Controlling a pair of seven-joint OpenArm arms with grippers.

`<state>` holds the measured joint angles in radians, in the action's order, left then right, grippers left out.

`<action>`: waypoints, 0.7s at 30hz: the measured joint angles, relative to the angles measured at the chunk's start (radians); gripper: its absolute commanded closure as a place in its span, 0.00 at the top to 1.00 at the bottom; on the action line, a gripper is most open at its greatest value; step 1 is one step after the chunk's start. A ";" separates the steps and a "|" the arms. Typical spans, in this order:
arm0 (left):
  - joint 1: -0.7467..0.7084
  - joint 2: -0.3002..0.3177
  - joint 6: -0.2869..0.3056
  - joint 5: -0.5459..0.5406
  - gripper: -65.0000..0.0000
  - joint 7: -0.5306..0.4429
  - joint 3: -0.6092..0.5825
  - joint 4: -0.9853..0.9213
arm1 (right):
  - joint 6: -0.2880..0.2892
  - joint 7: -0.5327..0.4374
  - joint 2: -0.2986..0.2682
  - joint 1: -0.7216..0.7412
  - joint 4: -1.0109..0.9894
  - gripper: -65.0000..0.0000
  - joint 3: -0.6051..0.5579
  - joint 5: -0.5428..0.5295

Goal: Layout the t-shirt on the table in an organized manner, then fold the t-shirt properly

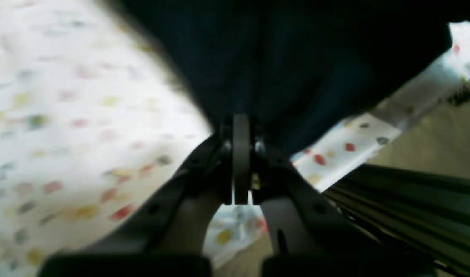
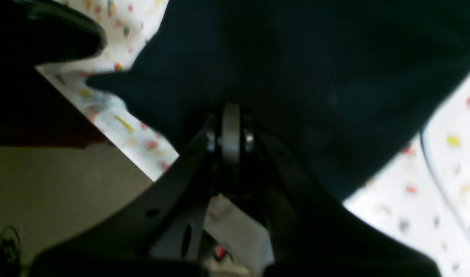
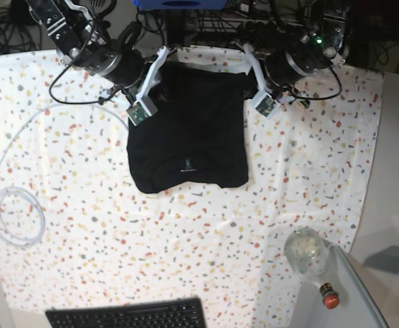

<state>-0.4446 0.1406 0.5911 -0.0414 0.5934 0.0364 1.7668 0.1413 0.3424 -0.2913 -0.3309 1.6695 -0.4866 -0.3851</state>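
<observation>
Fabric fills the upper half of both wrist views: the black t-shirt (image 3: 188,130) lies spread on the speckled counter (image 3: 309,171), in the upper middle of the base view, toward twelve o'clock. Its far edge sits near the counter's twelve-o'clock border and its neck opening, with a small pale label, points toward six o'clock. The sleeves seem tucked in, so the cloth reads as a rough rectangle with a rounded lower edge.

The left pincer (image 1: 241,119) is closed on the t-shirt (image 1: 296,65); its jaws meet with the dark cloth pinched at their tips, at the garment's one o'clock corner in the base view (image 3: 249,63). The right pincer (image 2: 231,111) is likewise clamped on the t-shirt (image 2: 315,77), at the eleven o'clock corner in the base view (image 3: 160,61). Both arms reach in from the twelve-o'clock side, well apart from each other, with the shirt's far edge between them.

A coiled white cable (image 3: 14,217) rests on the counter at about eight o'clock. A black keyboard (image 3: 128,316) lies at the six-o'clock edge. A clear bottle (image 3: 309,256) with a red cap lies at about four o'clock, partly over the counter's edge.
</observation>
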 measured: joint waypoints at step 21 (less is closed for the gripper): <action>0.009 0.014 0.007 0.117 0.00 0.002 0.072 0.027 | 0.003 -0.007 -0.010 -0.043 0.071 0.00 0.059 -0.003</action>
<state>-0.4358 0.1547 0.5980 0.0761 0.5949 0.1085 1.7935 0.1440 0.3351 -0.3016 -0.3737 1.7409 -0.4278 -0.3878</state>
